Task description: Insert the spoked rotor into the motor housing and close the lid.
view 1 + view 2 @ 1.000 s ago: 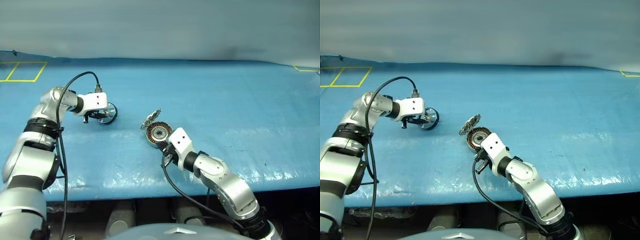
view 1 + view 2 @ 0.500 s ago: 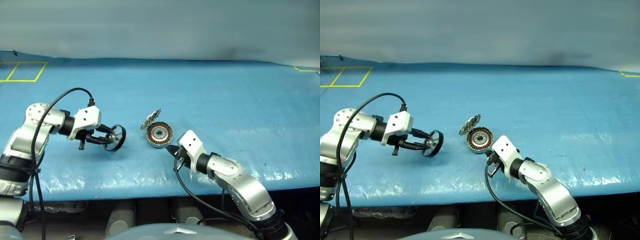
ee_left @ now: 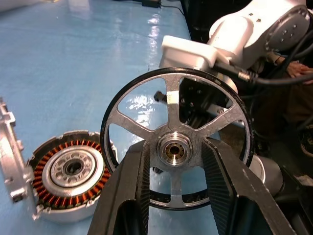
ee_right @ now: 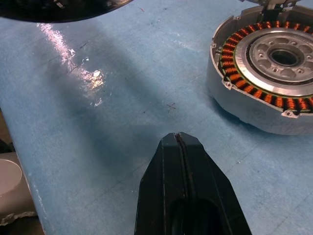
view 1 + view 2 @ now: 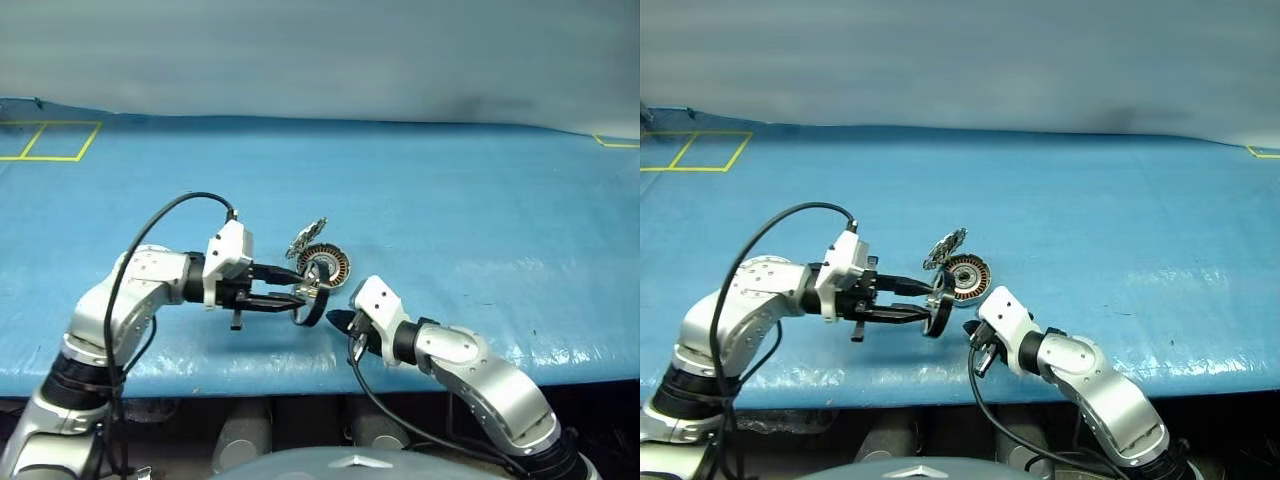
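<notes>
Surface (image 5: pixel 470 200) has a glossy blue cover with glare patches near the front edge. Yellow tape lines (image 5: pixel 50 140) sit at its far left corner. Plain grey wall (image 5: pixel 320 50) behind.

Silver jointed arms, white wrist blocks, black cables, black ribbed end effector fingers (image 3: pixel 222 181)

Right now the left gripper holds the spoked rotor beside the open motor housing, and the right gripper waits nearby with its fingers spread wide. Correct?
Not quite. The left gripper does hold the spoked rotor beside the open motor housing, but the right gripper is shut, its fingers pressed together on nothing, as the right wrist view shows.
</notes>
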You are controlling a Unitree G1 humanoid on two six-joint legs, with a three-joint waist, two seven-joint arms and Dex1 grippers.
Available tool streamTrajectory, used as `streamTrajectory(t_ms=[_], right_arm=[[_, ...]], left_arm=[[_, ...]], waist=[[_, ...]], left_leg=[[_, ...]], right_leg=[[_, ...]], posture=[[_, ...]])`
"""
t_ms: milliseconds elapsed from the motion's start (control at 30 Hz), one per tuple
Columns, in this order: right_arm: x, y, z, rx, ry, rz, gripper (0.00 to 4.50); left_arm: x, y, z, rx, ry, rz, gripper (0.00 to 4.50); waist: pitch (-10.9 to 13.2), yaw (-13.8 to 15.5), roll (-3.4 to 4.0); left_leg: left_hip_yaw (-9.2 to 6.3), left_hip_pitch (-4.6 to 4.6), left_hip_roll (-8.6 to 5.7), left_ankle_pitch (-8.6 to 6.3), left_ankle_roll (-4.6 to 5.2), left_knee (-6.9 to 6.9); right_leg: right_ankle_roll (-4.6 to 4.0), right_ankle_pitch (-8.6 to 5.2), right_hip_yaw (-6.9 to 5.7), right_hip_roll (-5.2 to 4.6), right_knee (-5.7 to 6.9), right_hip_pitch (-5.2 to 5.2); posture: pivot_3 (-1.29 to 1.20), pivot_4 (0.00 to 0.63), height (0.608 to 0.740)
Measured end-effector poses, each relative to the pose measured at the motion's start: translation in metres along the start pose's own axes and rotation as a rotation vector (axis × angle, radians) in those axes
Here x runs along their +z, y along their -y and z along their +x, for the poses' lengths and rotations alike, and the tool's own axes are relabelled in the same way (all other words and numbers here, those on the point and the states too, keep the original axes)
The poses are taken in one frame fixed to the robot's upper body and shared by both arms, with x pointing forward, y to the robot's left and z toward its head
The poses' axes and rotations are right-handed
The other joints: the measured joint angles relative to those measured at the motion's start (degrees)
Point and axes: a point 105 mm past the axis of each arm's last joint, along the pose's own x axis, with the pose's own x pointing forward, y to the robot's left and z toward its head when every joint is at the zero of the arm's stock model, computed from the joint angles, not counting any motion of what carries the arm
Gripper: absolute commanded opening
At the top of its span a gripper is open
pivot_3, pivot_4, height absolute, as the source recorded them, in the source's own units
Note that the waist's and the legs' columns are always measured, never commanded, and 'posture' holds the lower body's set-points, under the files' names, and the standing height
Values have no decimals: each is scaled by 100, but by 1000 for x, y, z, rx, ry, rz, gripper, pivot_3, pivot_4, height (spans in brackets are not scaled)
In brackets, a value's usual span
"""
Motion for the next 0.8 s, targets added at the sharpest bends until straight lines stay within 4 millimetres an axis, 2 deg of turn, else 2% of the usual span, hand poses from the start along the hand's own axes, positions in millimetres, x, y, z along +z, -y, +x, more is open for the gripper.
streamTrajectory(t_ms=[233,367,500,700,800], right_arm=[[-1,1,0,-12,-7,5,0],[0,1,0,-14,-6,4,0],[0,1,-1,-18,-4,3,0],[0,7,-7,-45,37,0,0],[-1,16,-14,-76,90,1,0]], left_arm=[[-7,-11,27,162,-41,51,1303],[-2,-18,35,235,-57,101,1303],[0,-23,36,298,-108,101,1303],[-21,-27,33,361,-277,56,1303],[-21,-28,32,377,-306,61,1303]], waist=[[0,0,0],[1,10,-1],[1,7,-1],[2,3,-3],[3,6,-4]], left_leg=[[1,1,-1,0,0,0],[0,-1,-1,0,0,-1],[0,0,-1,0,0,-3],[0,-3,-1,0,0,-7],[-1,-3,-1,0,0,-7]], right_leg=[[0,0,1,1,-1,1],[0,0,0,1,-3,0],[1,0,0,1,-4,0],[1,0,-1,1,-9,-2],[5,2,-2,1,-22,4]], posture=[[0,150,740],[0,150,740],[0,150,740],[0,150,740],[0,150,740]])
